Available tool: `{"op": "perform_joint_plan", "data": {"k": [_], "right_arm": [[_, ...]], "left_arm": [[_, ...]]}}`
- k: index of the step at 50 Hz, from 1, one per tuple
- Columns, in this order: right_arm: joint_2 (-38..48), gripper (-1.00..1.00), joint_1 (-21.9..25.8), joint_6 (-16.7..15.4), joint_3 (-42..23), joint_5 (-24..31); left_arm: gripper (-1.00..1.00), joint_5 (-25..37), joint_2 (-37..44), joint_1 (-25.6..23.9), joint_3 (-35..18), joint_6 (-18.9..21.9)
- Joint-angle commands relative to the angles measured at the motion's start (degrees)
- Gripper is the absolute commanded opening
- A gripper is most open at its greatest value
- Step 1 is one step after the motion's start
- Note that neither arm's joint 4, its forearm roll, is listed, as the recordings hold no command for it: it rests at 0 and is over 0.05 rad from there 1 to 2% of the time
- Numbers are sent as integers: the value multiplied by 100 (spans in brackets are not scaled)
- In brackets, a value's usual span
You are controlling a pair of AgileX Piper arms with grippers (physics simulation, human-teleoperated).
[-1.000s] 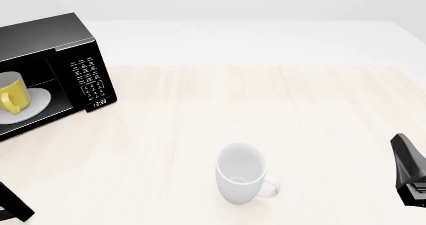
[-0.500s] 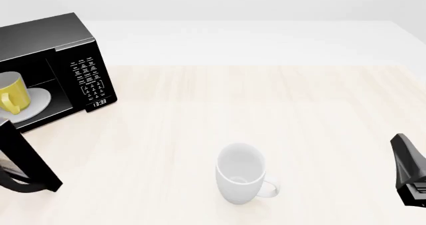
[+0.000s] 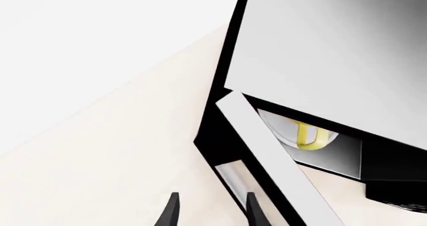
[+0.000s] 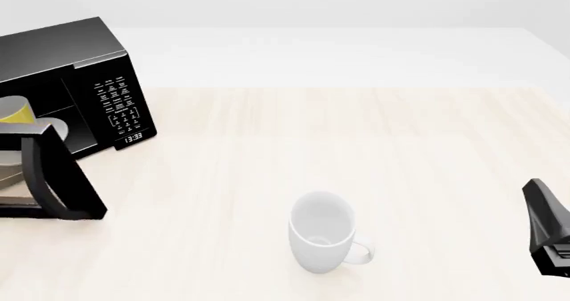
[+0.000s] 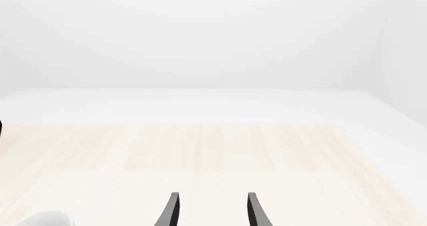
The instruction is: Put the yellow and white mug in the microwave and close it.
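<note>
The black microwave [image 4: 63, 54] stands at the table's far left with its keypad panel [image 4: 119, 107] facing right. Its door [image 4: 63, 181] stands partly swung in, about halfway to shut. The yellow and white mug [image 4: 13, 111] sits inside on the turntable, mostly hidden by the door. In the left wrist view the door [image 3: 267, 151] shows edge-on and the mug's yellow handle [image 3: 310, 136] shows behind it. My left gripper [image 3: 212, 213] is open and empty, close to the door's outer side. My right gripper [image 5: 212, 213] is open and empty, low at the right.
A larger all-white mug [image 4: 322, 233] stands upright at the table's front middle, handle to the right. Its rim shows in the right wrist view [image 5: 43, 218]. The right arm [image 4: 548, 227] rests at the right edge. A white wall lies beyond the table.
The microwave door has swung from wide open toward the oven, now covering most of the mug. The right arm and the white mug have not moved.
</note>
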Motion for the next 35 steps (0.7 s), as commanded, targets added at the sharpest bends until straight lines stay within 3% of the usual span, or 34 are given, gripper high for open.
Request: {"op": "perform_joint_plan", "data": {"k": [1,35], "right_arm": [[0,100,0,0,0,0],[0,100,0,0,0,0]], "left_arm": [[100,-71,140,-100,-65,58],[100,-333,355,-339,-288,262]]}}
